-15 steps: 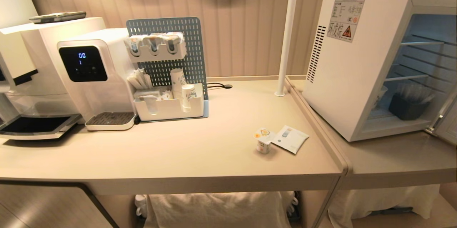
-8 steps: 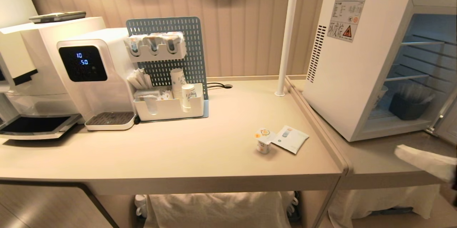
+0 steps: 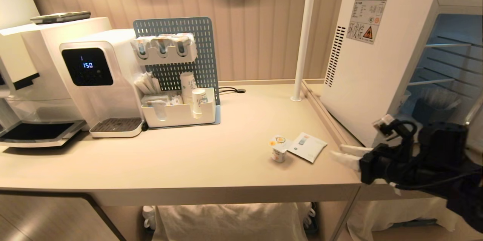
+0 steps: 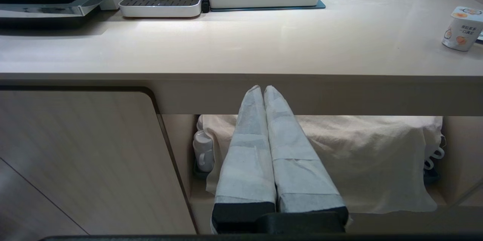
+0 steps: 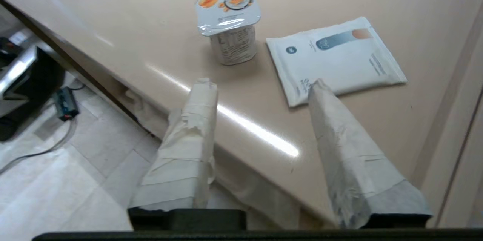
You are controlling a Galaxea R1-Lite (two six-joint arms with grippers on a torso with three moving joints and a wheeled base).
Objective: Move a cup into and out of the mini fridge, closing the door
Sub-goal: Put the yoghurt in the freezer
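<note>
The cup, small and white with an orange-printed foil lid, stands upright on the beige counter, near its right front part. My right gripper reaches in from the right at the counter's right edge, a short way from the cup. In the right wrist view the gripper is open and empty, with the cup beyond its fingertips. The mini fridge stands at the right with its front open; only a sliver of the door shows. My left gripper is shut and parked below the counter's front edge.
A flat white packet lies just right of the cup. A water dispenser and a pegboard organiser holding paper cups stand at the back left. A white pole rises beside the fridge. Cloth hangs under the counter.
My right arm has come down into the head view from the right and swung left, bringing its fingers to the counter's right edge. The cup and packet have not moved.
</note>
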